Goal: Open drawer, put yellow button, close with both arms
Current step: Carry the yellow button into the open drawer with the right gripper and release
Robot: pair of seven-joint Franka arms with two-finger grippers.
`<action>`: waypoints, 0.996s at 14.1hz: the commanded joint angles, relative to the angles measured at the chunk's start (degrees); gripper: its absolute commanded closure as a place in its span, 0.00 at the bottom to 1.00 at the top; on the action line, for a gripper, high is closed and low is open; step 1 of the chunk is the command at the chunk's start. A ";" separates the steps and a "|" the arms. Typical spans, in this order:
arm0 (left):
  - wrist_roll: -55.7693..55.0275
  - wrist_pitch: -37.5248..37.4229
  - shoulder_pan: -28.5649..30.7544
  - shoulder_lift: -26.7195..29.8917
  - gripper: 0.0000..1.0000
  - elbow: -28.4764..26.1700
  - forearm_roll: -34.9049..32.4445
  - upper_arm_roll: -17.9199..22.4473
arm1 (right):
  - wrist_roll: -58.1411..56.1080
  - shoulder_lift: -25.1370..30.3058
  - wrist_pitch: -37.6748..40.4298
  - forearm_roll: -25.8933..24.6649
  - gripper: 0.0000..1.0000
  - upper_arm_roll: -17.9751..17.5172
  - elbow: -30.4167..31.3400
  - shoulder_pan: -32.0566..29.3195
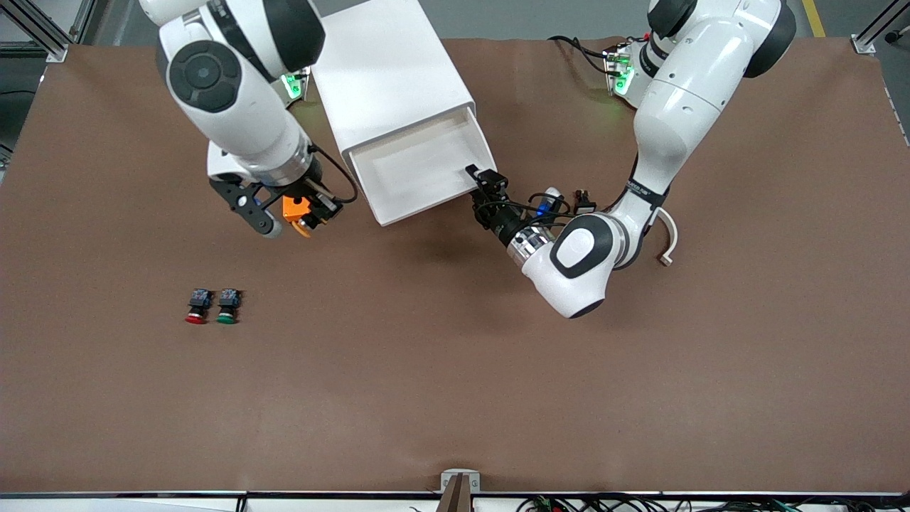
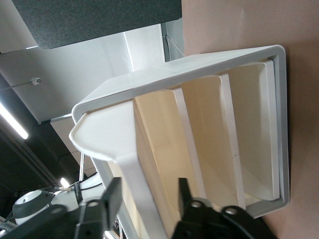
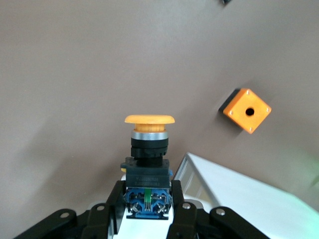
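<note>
The top drawer (image 1: 426, 202) of the white cabinet (image 1: 384, 64) stands pulled out, and its tray looks empty. My left gripper (image 1: 478, 178) is at the drawer's front corner toward the left arm's end. In the left wrist view its open fingers (image 2: 110, 198) straddle the drawer's front wall (image 2: 114, 134) without pinching it. My right gripper (image 1: 313, 217) is shut on the yellow button (image 1: 304, 227) and holds it in the air beside the drawer, toward the right arm's end. In the right wrist view the button (image 3: 148, 144) points cap down, gripped by its blue-black body.
A red-capped button (image 1: 196, 306) and a green-capped button (image 1: 227, 306) lie side by side on the brown table, nearer the front camera than the right gripper. A small orange box with a hole (image 3: 245, 110) lies on the table below the right gripper.
</note>
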State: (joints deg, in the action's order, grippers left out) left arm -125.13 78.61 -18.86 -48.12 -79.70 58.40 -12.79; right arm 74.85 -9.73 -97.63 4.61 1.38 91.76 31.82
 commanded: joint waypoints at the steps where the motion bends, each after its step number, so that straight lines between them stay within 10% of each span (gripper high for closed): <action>1: 1.89 -0.21 0.84 -0.22 0.00 2.61 1.01 -0.13 | 6.60 1.30 0.08 0.14 1.00 0.72 0.00 3.50; 14: 43.09 0.05 0.32 3.38 0.00 10.70 -6.70 4.53 | 38.42 -4.76 -16.35 -8.47 1.00 0.81 5.45 19.85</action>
State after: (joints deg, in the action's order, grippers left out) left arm -87.44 78.54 -17.79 -47.46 -69.70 55.59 -8.84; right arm 109.45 -13.29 -112.45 -2.35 1.45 97.20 49.46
